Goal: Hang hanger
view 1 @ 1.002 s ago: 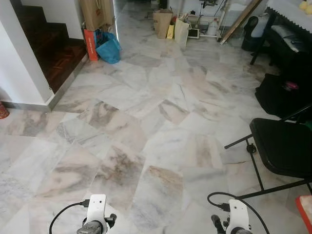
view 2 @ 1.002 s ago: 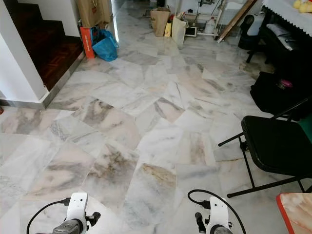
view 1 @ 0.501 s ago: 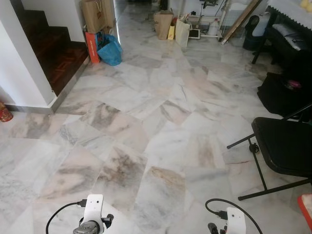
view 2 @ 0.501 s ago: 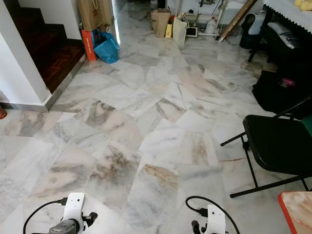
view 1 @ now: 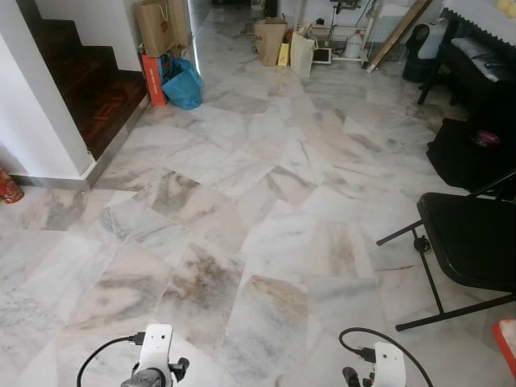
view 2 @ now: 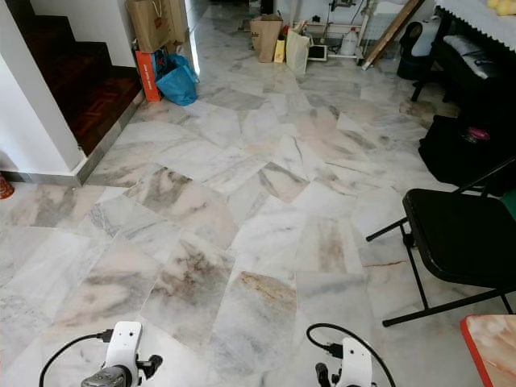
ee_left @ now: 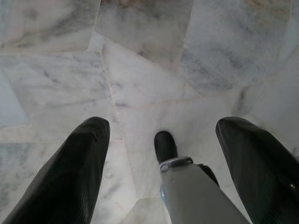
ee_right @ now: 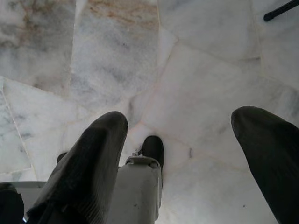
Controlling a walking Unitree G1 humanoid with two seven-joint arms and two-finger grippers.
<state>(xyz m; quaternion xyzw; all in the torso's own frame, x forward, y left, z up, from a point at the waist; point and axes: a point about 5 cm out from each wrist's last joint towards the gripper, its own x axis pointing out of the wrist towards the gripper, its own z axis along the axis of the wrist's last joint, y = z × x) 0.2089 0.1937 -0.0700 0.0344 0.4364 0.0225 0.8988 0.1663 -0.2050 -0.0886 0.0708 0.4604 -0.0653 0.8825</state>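
Left gripper (ee_left: 159, 135): hung low, black fingers apart, over veined white marble floor (view 1: 266, 201).
Right gripper (ee_right: 180, 133): likewise spread, holding nothing.
Black folding chair (view 1: 472, 242): stood at right.

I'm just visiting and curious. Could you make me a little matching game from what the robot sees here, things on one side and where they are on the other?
Things:
1. blue bag
2. black folding chair
3. dark wooden stairs
4. brown paper bag

Places:
A. on the robot's right, close by
B. far across the marble floor, near the middle
C. far left, beside an orange box
D. left, behind the white wall

Pairs: 1-C, 2-A, 3-D, 4-B
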